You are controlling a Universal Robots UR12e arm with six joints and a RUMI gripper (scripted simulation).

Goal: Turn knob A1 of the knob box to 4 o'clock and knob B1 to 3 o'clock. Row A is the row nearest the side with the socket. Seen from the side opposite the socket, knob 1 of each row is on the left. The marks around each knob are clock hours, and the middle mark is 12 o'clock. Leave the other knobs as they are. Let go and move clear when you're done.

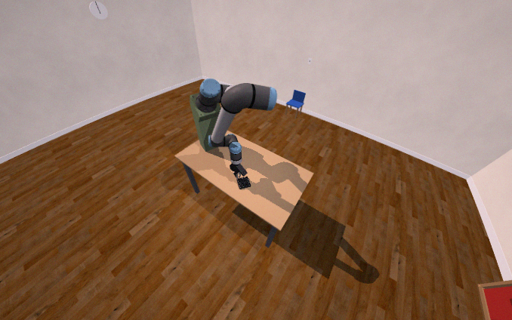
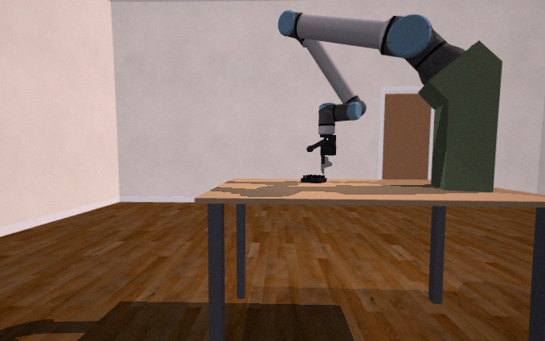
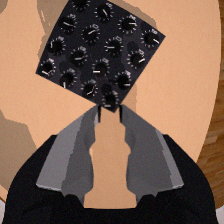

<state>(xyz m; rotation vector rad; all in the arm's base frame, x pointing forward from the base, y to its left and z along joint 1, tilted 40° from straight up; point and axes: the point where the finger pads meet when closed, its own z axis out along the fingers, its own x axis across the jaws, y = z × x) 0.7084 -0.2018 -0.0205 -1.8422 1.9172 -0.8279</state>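
Gripper narrow, slim gap, nothing held; knob box on table, roughly square, skewed in wrist view; fingertips by its nearest corner, most knobs beyond; likely move: inward over box.

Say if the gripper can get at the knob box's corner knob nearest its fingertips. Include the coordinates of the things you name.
Likely yes: the gripper (image 1: 239, 174) (image 2: 322, 173) (image 3: 110, 106) has its fingertips slightly apart, just off that corner knob (image 3: 109, 99), nothing visible in the way.
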